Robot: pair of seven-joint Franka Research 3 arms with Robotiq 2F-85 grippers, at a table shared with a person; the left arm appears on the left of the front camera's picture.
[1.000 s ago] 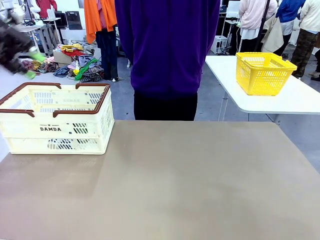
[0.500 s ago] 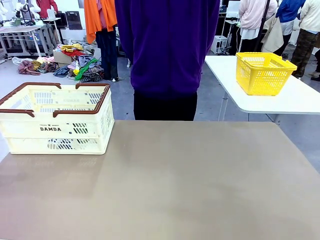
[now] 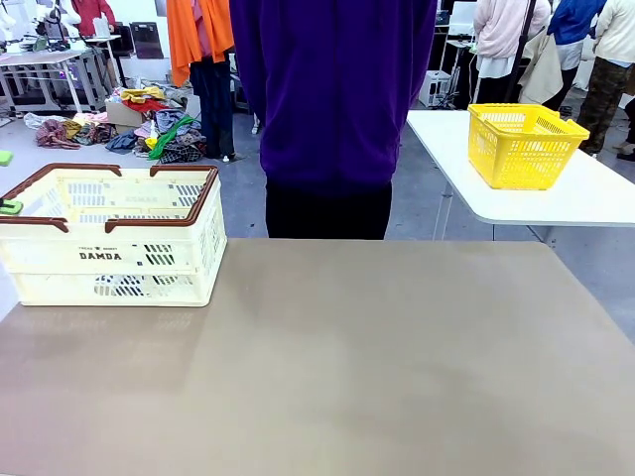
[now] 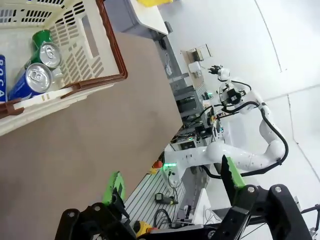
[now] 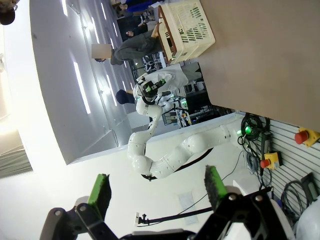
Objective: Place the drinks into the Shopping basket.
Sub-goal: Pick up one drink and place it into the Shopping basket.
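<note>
Blue can (image 4: 27, 82) and green can (image 4: 44, 50) are lying inside the Shopping basket (image 3: 169, 213); we are judging placement finished. Left gripper (image 4: 172, 187) and right gripper (image 5: 157, 190) are hanging spread, empty; next, we are only retracting.

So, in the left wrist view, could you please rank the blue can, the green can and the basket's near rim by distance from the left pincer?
1. Basket near rim, closest to the left pincer.
2. Blue can, just inside the rim.
3. Green can, behind the blue one.
</note>
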